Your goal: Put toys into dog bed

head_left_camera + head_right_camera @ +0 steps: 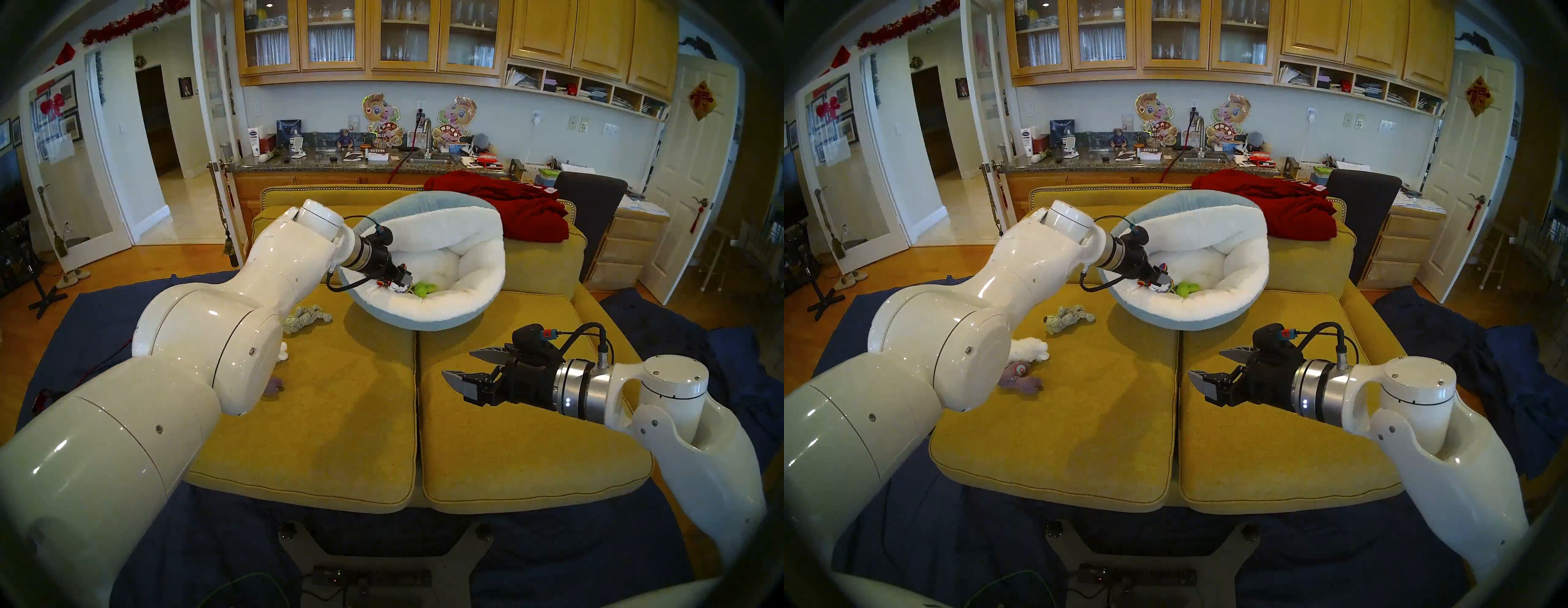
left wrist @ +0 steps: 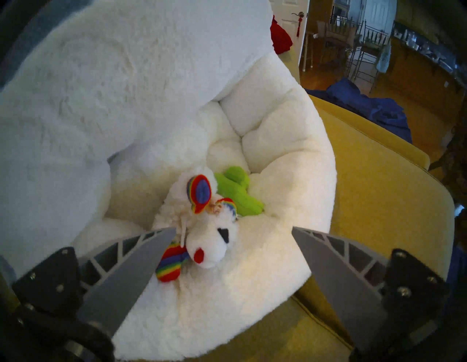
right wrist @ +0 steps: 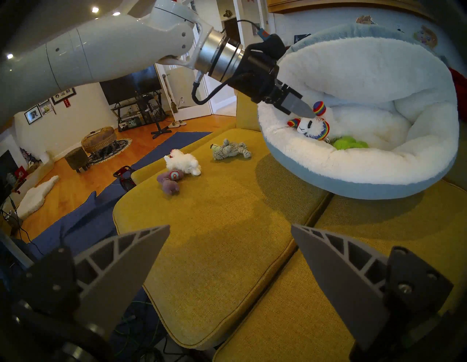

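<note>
The pale blue dog bed [image 1: 449,293] with white fleece inside rests on the back of the yellow sofa. In it lie a white llama with rainbow trim [image 2: 209,242] and a green cactus [image 2: 237,192]. My left gripper [image 2: 233,232] hangs open just above the llama, holding nothing. On the left cushion lie a grey-beige plush [image 1: 1068,318], a white lamb [image 3: 183,163] and a purple-grey plush [image 3: 169,183]. My right gripper [image 1: 462,367] hovers open and empty over the right cushion, in front of the bed.
A dark-red blanket [image 1: 509,204] is draped over the sofa's back right. The sofa's two yellow cushions [image 1: 339,424] meet in a seam at the middle. Blue cloth [image 1: 85,339] covers the floor around the sofa. A dark chair [image 1: 594,212] stands behind on the right.
</note>
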Controlling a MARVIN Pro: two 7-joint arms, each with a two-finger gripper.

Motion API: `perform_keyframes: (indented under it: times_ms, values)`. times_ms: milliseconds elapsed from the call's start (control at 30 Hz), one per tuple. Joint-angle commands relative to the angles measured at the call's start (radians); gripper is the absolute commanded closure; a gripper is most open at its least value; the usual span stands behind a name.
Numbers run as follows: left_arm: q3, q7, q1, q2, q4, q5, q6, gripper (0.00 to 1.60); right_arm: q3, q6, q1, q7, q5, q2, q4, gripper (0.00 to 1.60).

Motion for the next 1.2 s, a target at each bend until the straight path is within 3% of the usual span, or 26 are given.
perform_keyframes:
  times_ms: [0,333,1167]
  values:
    - [-0.015,-0.040,-0.053,0.040,-0.066,-0.011,-0.001,0.00,0.008,-0.005,0.012,0.001,0.000,0.001,-0.012,0.00]
    - [-0.035,-0.078,-0.079,0.094,-0.137,-0.014,0.001,0.00,0.003,-0.004,0.010,0.001,0.001,0.001,-0.005,0.00]
    - [-0.080,-0.191,-0.039,0.271,-0.234,-0.015,0.020,0.00,-0.008,-0.004,0.012,0.001,0.001,0.001,0.009,0.00]
